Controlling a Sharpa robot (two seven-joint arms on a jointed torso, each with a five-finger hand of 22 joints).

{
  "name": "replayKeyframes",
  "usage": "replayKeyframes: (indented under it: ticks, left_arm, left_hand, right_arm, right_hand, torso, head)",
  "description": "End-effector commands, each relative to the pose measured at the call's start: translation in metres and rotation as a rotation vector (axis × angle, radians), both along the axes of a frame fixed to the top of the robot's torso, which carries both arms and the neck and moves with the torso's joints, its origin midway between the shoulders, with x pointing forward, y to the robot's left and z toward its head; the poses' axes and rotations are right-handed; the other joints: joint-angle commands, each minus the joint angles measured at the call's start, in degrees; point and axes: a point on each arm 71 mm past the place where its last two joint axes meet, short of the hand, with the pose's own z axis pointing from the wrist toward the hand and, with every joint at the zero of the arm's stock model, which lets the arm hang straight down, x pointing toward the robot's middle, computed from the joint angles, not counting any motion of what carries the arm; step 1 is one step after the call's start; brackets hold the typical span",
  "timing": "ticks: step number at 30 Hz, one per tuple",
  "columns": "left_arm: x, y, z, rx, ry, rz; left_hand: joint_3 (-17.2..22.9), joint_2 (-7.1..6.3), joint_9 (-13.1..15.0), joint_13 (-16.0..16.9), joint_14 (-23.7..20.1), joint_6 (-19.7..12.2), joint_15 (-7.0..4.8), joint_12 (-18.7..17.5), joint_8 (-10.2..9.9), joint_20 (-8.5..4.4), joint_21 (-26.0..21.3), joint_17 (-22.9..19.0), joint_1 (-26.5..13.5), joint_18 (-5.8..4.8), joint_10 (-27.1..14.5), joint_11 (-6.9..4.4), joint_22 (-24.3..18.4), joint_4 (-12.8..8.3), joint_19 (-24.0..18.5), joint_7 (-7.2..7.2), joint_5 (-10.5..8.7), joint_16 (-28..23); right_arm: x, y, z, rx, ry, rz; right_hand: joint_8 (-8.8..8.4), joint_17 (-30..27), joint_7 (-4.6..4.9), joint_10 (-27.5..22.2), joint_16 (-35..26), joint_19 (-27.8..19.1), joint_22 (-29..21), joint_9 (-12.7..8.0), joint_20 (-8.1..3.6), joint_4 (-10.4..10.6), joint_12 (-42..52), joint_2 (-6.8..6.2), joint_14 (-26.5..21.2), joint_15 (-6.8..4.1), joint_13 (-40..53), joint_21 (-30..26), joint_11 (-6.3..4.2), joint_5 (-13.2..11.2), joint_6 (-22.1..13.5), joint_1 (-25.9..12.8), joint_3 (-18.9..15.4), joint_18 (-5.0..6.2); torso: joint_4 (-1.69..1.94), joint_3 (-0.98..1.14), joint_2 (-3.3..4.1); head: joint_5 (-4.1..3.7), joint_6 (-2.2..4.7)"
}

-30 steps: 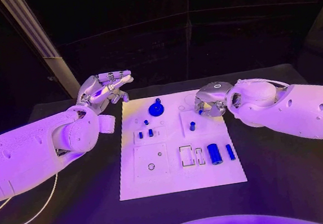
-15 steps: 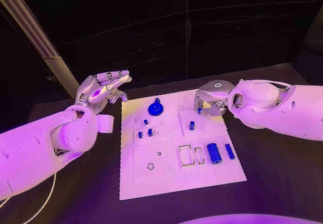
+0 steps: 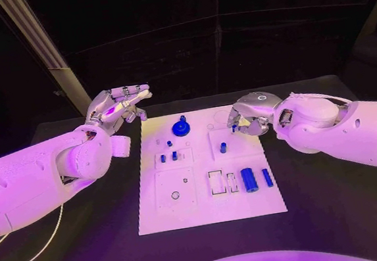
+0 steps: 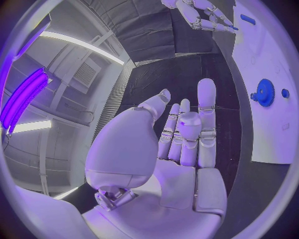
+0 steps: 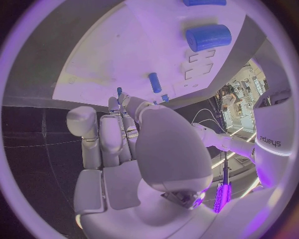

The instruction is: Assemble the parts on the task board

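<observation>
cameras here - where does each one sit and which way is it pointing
Head view: on the robot's head, looking down at the task board; both arms, left hand, right hand.
Left wrist view: behind the left hand, palm bare, facing the board edge and blue gear.
Right wrist view: behind the right hand, over the board.
Shared: gear, board.

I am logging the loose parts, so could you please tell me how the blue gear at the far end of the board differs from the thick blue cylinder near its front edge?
The blue gear is a flat, round, toothed disc with a small knob beside it; the thick blue cylinder is a smooth, long roll. The gear sits at the far middle of the task board, the cylinder near front right, lying on its side. Both are blue, and neither hand touches them.
</observation>
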Motion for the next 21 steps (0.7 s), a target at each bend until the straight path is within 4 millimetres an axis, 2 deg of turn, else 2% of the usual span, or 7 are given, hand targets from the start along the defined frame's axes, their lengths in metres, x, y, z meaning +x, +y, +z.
replayKeyframes:
  ticks: [1, 6, 14, 16, 19, 21]
  left_arm:
    - [0.0, 0.0, 0.001, -0.004, 0.002, -0.003]
    - [0.0, -0.001, 0.001, -0.004, 0.002, -0.004]
    - [0.0, -0.006, 0.001, -0.008, 0.003, -0.015]
    - [0.0, -0.007, 0.001, -0.009, 0.003, -0.017]
    - [0.0, -0.01, 0.001, -0.01, 0.003, -0.021]
    - [0.0, -0.012, 0.001, -0.011, 0.003, -0.025]
  left_hand:
    - [-0.1, 0.09, -0.1, -0.1, -0.2, -0.3, 0.18, 0.3, 0.4, 0.08, -0.3, 0.0, 0.3, 0.3, -0.2, -0.02, -0.1, -0.3, -0.1, 0.17, 0.29, 0.3]
    - [-0.1, 0.09, -0.1, -0.1, -0.2, -0.3, 0.18, 0.3, 0.4, 0.08, -0.3, 0.0, 0.3, 0.3, -0.2, -0.02, -0.1, -0.3, -0.1, 0.17, 0.29, 0.3]
    - [-0.1, 0.1, -0.1, -0.1, -0.2, -0.4, 0.19, 0.3, 0.4, 0.08, -0.3, 0.1, 0.4, 0.3, -0.3, 0.0, -0.1, -0.3, -0.1, 0.2, 0.28, 0.4]
    - [-0.1, 0.1, -0.1, -0.1, -0.2, -0.4, 0.19, 0.3, 0.4, 0.08, -0.3, 0.1, 0.4, 0.3, -0.3, 0.0, -0.1, -0.3, -0.1, 0.2, 0.28, 0.4]
    - [-0.1, 0.1, -0.1, -0.1, -0.2, -0.4, 0.19, 0.3, 0.4, 0.08, -0.3, 0.1, 0.4, 0.3, -0.3, 0.0, -0.1, -0.3, -0.1, 0.2, 0.28, 0.4]
    - [-0.1, 0.1, -0.1, -0.1, -0.2, -0.4, 0.19, 0.3, 0.4, 0.08, -0.3, 0.1, 0.4, 0.3, -0.3, 0.0, -0.1, -0.3, -0.1, 0.2, 0.28, 0.4]
  right_arm:
    - [-0.007, 0.006, 0.009, 0.077, -0.024, 0.017]
    - [-0.023, 0.026, 0.019, 0.147, -0.034, 0.085]
    - [-0.042, 0.062, 0.028, 0.241, 0.001, 0.185]
    - [-0.044, 0.067, 0.027, 0.253, 0.013, 0.198]
    - [-0.048, 0.077, 0.019, 0.266, 0.047, 0.218]
    - [-0.052, 0.083, 0.012, 0.264, 0.064, 0.231]
  right_hand:
    - [-0.03, 0.1, 0.04, 0.2, 0.3, 0.3, 0.0, 0.1, 0.03, -0.2, 0.0, -0.03, 1.8, -0.42, 0.0, 0.2, 0.01, 0.1, 0.5, -0.8, 0.5, -0.42]
    - [-0.12, 0.2, 0.09, 0.3, 0.4, 0.2, 0.2, 0.1, -0.03, -0.7, -0.1, -0.18, 1.8, -0.41, 0.1, 0.4, 0.05, 0.5, 0.6, -1.0, 1.3, -0.43]
    - [-0.18, 0.2, 0.15, 0.3, 0.4, 0.2, 0.2, 0.0, -0.05, -1.0, -0.1, -0.24, 1.8, -0.39, 0.0, 0.5, 0.1, 0.8, 0.5, -1.2, 1.7, -0.43]
    - [-0.2, 0.2, 0.17, 0.3, 0.4, 0.2, 0.3, 0.0, -0.05, -1.1, -0.2, -0.23, 1.8, -0.38, 0.0, 0.5, 0.11, 0.9, 0.5, -1.2, 1.8, -0.44]
    - [-0.23, 0.2, 0.21, 0.2, 0.4, 0.2, 0.3, 0.0, -0.05, -1.2, -0.2, -0.24, 1.8, -0.36, 0.0, 0.6, 0.14, 1.0, 0.5, -1.3, 2.0, -0.44]
    - [-0.24, 0.1, 0.22, 0.2, 0.4, 0.1, 0.3, 0.0, -0.04, -1.2, -0.2, -0.24, 1.8, -0.36, 0.0, 0.5, 0.15, 1.0, 0.5, -1.3, 2.0, -0.43]
  torso:
    - [0.13, 0.09, 0.07]
    - [0.03, 0.09, 0.05]
    - [0.23, 0.0, 0.19]
    - [0.22, -0.04, 0.2]
    - [-0.05, -0.03, 0.07]
    - [0.06, -0.06, 0.09]
  head:
    - [0.4, 0.02]
    - [1.02, -0.03]
    - [2.17, -0.48]
    - [2.47, -0.46]
    - [3.46, -0.81]
    - [3.73, -0.99]
